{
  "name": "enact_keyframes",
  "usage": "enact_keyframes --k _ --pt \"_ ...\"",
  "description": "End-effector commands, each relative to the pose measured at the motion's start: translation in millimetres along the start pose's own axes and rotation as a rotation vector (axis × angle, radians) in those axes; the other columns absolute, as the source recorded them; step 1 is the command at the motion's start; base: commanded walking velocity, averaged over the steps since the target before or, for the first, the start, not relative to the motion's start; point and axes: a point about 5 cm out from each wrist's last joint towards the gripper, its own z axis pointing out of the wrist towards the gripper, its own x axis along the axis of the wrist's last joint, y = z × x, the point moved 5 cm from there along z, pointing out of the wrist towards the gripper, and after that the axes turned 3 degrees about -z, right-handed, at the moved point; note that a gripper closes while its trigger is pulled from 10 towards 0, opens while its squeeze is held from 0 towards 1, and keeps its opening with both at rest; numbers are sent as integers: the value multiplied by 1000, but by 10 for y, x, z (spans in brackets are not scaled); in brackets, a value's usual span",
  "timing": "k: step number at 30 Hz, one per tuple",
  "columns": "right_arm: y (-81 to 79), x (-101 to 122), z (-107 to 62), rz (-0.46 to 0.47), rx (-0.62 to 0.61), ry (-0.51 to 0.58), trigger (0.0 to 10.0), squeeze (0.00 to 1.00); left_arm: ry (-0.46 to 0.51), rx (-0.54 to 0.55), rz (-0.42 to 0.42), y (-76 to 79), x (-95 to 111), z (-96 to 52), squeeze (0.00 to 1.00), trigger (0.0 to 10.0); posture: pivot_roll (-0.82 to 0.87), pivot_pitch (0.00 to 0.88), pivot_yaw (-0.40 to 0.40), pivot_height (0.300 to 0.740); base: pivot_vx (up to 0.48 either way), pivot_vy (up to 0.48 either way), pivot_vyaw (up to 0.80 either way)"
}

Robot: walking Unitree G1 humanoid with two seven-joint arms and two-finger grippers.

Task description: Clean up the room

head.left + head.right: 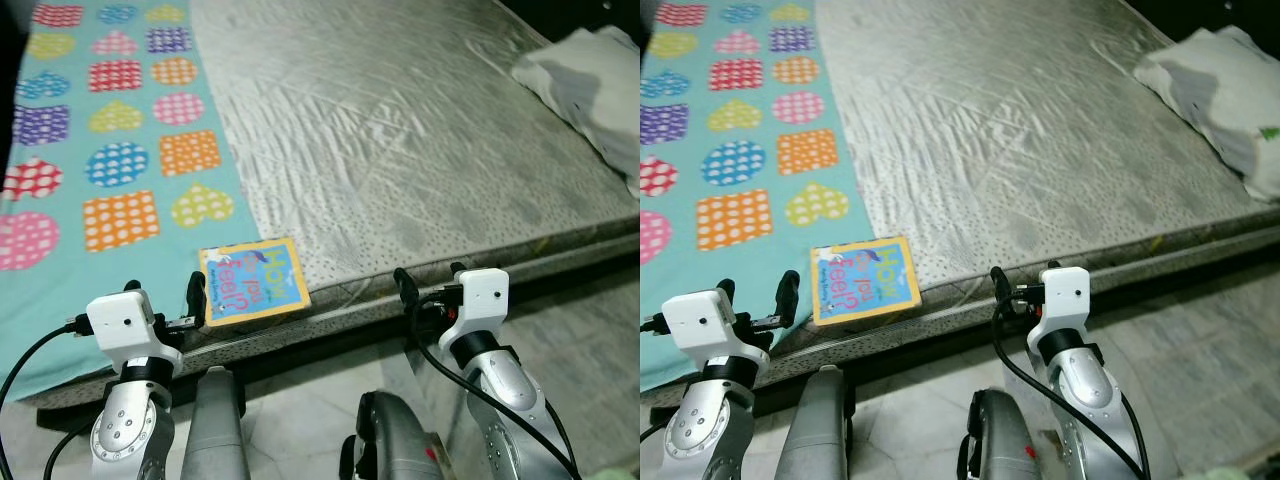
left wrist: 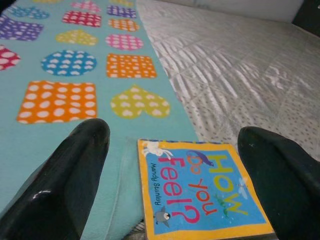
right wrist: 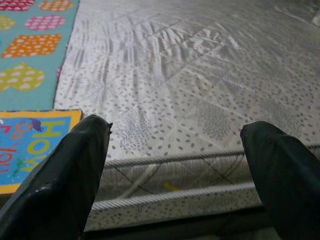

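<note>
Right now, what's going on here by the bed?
The robot stands at the mattress edge. Its left gripper is open, lined up on the "How Do You Feel?" picture book lying at the edge beside the teal patterned blanket. The right gripper hangs open nearby, holding nothing.

A square children's board book (image 1: 254,281) lies flat, cover up, at the very edge of the bed (image 1: 420,150). Its cover is blue with a yellow border and reads "How Do You Feel?" in coloured letters. It rests where the turquoise patterned blanket (image 1: 110,150) meets the bare grey mattress, slightly askew to the bed's edge.
</note>
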Motion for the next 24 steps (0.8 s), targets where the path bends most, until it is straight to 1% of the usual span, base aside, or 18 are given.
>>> enact_keyframes --k 1,10,12,15,18,24 --pt "19 -44 -20 3 -4 -23 10000 0 -11 9 4 -10 -17 -21 0 10000 65 262 -73 602 0 0 0" --pt "-10 -37 -16 -11 17 -20 10000 0 -17 1 -1 1 -30 -14 0 10000 64 263 -74 602 0 0 0" --pt "-21 -52 -13 -34 27 -31 10000 0 -18 -1 -1 4 -30 -13 0 10000 62 269 -75 602 0 0 0" --pt "-44 -43 -10 -45 37 -27 10000 0 -18 -4 -1 9 -27 -11 0 10000 62 269 -75 602 0 0 646" --pt "-39 -50 -9 -29 32 -30 10000 0 -18 -7 -1 11 -28 -9 0 10000 61 269 -74 602 0 0 800" --pt "-30 -55 -4 -22 30 -33 10000 0 -17 -14 -6 22 -27 -5 0 10000 62 269 -74 602 0 0 0"
